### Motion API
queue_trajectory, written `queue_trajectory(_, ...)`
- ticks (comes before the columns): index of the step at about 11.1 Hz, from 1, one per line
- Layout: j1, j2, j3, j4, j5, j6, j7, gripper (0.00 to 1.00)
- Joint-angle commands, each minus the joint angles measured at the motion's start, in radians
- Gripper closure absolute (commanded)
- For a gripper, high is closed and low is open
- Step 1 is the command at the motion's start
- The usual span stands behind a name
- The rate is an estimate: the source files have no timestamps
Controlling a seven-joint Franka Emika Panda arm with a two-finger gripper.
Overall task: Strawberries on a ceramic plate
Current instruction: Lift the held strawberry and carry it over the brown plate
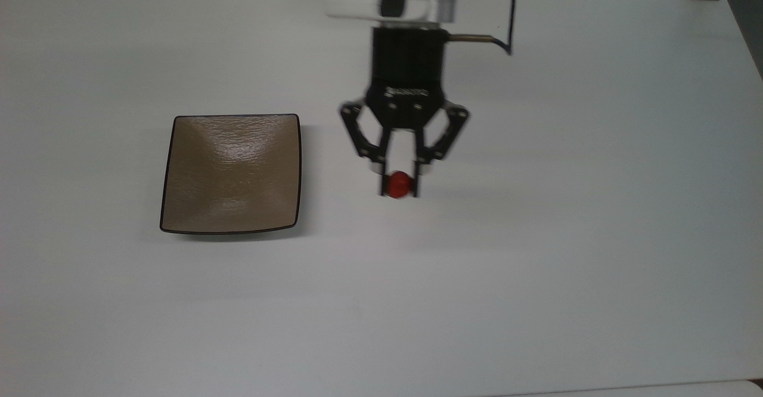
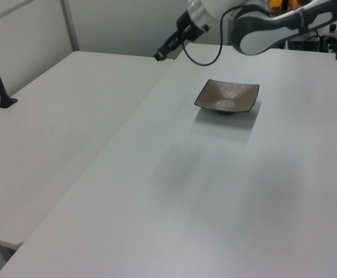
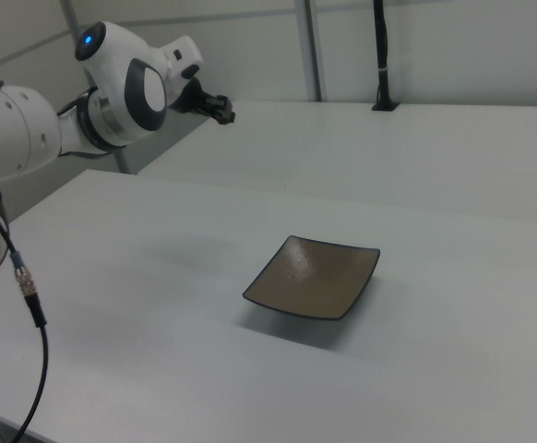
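End effector [image 1: 400, 185] clamped on the strawberry [image 1: 399, 183], held between its fingertips above the white bench [image 1: 536, 266]. Ceramic plate [image 1: 231, 172] sits bare on the bench, apart from the end effector, toward the top view's left.

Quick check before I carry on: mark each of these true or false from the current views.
1. The small red strawberry is clamped between the fingertips of the black two-finger gripper. True.
2. The strawberry already lies on the square glossy tan-brown ceramic plate. False: the plate holds nothing.
3. In the top view, the gripper is to the right of the plate. True.
4. The plate sits upside down on the white table. False: its hollow side faces up.
5. The plate has a thin dark rim. True.
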Motion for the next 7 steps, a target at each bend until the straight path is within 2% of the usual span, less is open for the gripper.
queue_trajectory(1, -0.093, -0.140, 0.016, -0.174, 0.037, -0.016, -0.020, 0.69)
queue_trajectory(3, -0.156, -0.164, 0.016, -0.220, 0.107, -0.013, -0.114, 0.69)
queue_trajectory(7, -0.261, -0.165, 0.016, -0.276, 0.356, -0.016, -0.424, 0.69)
